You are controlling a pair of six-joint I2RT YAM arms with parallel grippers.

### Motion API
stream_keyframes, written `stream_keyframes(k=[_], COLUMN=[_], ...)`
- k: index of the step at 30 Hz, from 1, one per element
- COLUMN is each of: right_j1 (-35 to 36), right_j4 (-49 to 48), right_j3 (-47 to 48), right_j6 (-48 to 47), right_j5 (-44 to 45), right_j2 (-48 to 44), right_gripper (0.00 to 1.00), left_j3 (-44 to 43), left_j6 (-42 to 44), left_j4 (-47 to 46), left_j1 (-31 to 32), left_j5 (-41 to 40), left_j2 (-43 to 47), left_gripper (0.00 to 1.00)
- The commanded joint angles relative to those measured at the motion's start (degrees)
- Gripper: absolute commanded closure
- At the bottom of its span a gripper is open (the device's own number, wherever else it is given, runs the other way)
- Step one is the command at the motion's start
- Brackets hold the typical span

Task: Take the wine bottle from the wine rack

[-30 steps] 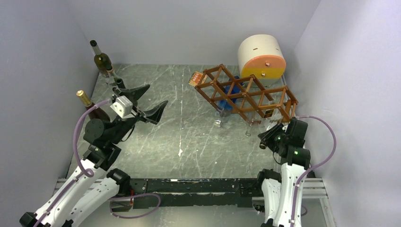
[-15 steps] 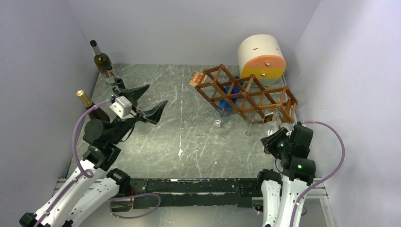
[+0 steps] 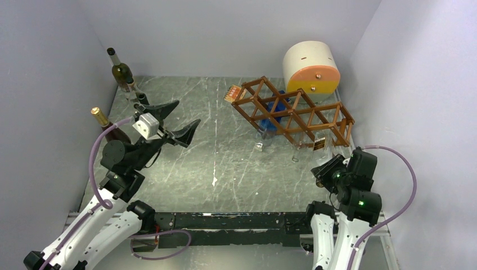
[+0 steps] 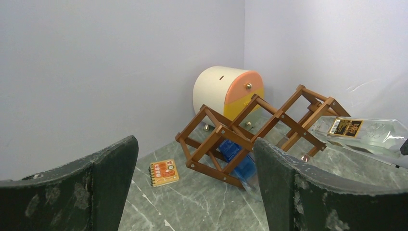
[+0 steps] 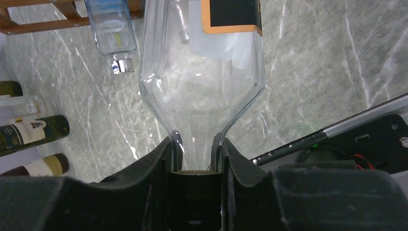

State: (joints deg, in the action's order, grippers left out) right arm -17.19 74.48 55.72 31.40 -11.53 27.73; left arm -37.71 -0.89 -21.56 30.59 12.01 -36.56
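The wine rack (image 3: 292, 112), a reddish-brown lattice, stands at the back right and also shows in the left wrist view (image 4: 255, 130). My right gripper (image 3: 328, 172) is shut on the neck of a clear wine bottle (image 5: 202, 86) with a black-and-orange label, just below its dark cap. The bottle (image 3: 320, 149) lies tilted between the gripper and the rack's right end; in the left wrist view (image 4: 365, 132) its base is next to the rack. A blue bottle (image 3: 274, 115) lies in a rack cell. My left gripper (image 3: 171, 121) is open, empty and raised at the left.
A cream-and-orange cylinder (image 3: 311, 67) stands behind the rack. A small orange notebook (image 3: 231, 93) lies by the rack's left end. Two dark bottles (image 3: 121, 70) (image 3: 107, 126) stand by the left wall. The right wall is close to my right arm.
My right gripper has drawn back toward the near edge with the clear bottle, pulling it away from the rack. The left arm has barely moved.
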Motion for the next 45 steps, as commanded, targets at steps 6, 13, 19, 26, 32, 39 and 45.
stream_keyframes(k=[6,13,19,26,32,39,45], right_j1=[0.13,0.30,0.32,2.29,8.90,13.80,18.91], right_j4=[1.98,4.84,4.69,4.68,4.61,2.72,-1.70], right_j3=[8.66,10.60,8.27,11.29,17.68,23.82,22.81], right_j6=[-5.49,-6.39,-7.58,-7.98,-7.26,-11.76,-13.99], right_j5=[-1.24,-1.34,-2.47,3.30,8.65,5.60,-4.15], right_j2=[1.62,2.10,2.11,2.68,2.97,2.11,3.32], right_gripper=[1.00,1.00,1.00,1.00,1.00,1.00,1.00], left_j3=[-1.11,-1.21,-1.38,-2.28,-3.05,-2.77,-4.35], left_j6=[-0.34,-0.61,-0.71,-1.64,-2.45,-2.41,-4.23], left_j4=[-1.03,-0.90,-0.53,0.13,0.55,0.57,1.56], left_j1=[0.52,0.52,0.52,0.52,0.51,0.52,0.55], left_j5=[0.53,1.51,1.80,4.55,6.53,6.30,9.50], left_j2=[-0.39,-1.02,-1.66,-3.66,-5.87,-7.13,-10.83], left_gripper=[0.07,0.07,0.07,0.07,0.07,0.07,0.08])
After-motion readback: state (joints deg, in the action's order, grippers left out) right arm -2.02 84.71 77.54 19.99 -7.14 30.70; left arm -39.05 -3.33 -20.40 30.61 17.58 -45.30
